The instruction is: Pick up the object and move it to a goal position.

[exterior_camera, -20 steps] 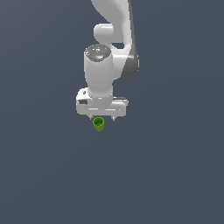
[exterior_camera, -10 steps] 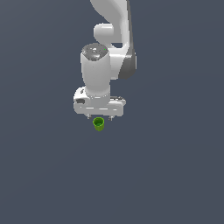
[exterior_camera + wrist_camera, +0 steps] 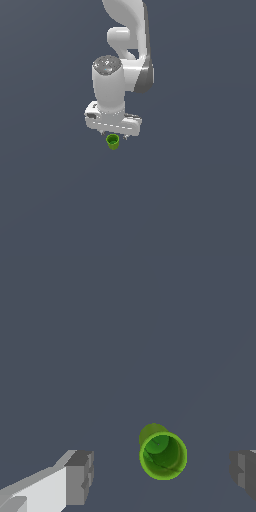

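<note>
Between the wide-spread fingers (image 3: 80, 478) of the gripper (image 3: 162, 476), nothing gripped, the green cup (image 3: 163, 455) is seen upright; compared with earlier, the wrist has been turned, cup unmoved.

Simulated void (plain grey ground (image 3: 200, 200))

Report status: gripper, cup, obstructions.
Gripper open, above the cup, fingers either side, not touching. Cup upright, not gripped. Nothing in the way.
</note>
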Tool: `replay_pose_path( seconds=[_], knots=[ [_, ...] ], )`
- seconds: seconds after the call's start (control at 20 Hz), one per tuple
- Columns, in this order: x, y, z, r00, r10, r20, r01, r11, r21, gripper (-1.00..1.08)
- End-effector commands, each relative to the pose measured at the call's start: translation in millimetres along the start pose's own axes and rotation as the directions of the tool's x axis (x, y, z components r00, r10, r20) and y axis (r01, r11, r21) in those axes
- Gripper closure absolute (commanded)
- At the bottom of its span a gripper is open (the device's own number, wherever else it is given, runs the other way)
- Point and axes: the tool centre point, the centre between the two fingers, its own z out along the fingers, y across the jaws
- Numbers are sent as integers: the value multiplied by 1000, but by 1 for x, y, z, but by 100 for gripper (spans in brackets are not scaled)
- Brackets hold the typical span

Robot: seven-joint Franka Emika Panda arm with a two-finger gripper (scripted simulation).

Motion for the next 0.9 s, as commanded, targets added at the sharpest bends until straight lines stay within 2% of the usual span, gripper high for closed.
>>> replay_pose_path(
  seconds=[0.0,0.2,0.4,0.6,0.85],
  knots=[
    [-3,2,7,998,58,4,-58,998,3,-92],
    [-10,5,19,985,173,11,-173,985,6,-92],
    [-18,10,32,956,293,19,-294,956,6,-92],
    [-25,14,45,912,410,27,-410,912,4,-92],
    [-35,20,59,842,539,33,-539,842,-2,-92]
  ],
)
